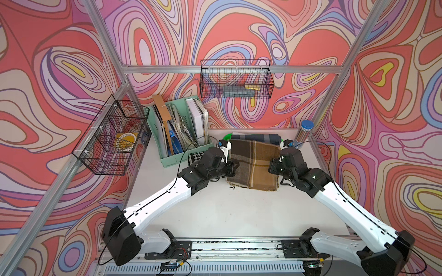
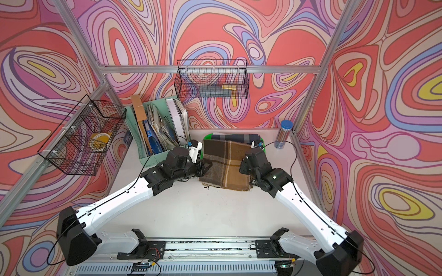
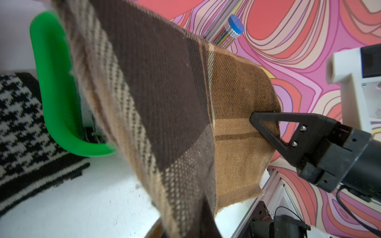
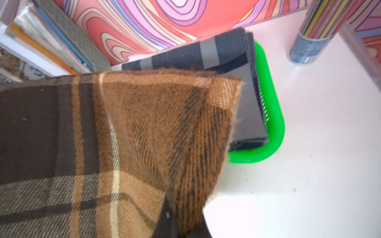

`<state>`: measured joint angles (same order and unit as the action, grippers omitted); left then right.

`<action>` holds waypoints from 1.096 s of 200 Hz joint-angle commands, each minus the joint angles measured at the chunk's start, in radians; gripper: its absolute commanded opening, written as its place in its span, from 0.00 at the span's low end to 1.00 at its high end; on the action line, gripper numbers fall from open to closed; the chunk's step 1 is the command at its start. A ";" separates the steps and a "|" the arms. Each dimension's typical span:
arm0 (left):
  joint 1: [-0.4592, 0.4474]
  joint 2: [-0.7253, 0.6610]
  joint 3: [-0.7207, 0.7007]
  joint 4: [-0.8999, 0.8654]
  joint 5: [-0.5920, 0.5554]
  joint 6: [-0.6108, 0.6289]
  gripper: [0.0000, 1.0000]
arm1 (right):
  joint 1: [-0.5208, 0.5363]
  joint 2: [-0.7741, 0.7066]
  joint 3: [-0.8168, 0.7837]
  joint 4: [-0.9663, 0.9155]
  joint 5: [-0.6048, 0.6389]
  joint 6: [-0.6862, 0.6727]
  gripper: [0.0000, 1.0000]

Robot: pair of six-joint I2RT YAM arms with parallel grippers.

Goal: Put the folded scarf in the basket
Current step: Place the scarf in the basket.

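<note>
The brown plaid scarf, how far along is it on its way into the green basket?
Done: the brown scarf is folded and gripped, left hand and right hand shut on opposite edges. In hand: it is raised, its far edge over the near rim of the green basket, which holds a dark plaid scarf. Left: carry it over and let go.

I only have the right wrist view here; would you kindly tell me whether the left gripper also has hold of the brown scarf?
Observer: Yes. In a top view the left gripper is shut on the brown scarf at the side opposite the right gripper.
Operator: Thank you. What lies over on that side?
Observer: A black-and-white houndstooth scarf lies on the table, beside the green basket, not in it.
</note>
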<state>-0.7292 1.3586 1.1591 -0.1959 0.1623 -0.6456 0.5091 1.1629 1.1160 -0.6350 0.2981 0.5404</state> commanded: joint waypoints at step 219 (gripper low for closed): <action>0.181 0.687 0.604 -0.128 0.030 0.030 0.20 | -0.423 0.603 0.349 0.218 -0.172 -0.099 0.00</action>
<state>-0.5724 2.0274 1.7252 -0.2584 0.2111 -0.6014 0.1314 1.7519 1.4269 -0.4385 0.1093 0.4618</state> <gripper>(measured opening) 0.077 0.063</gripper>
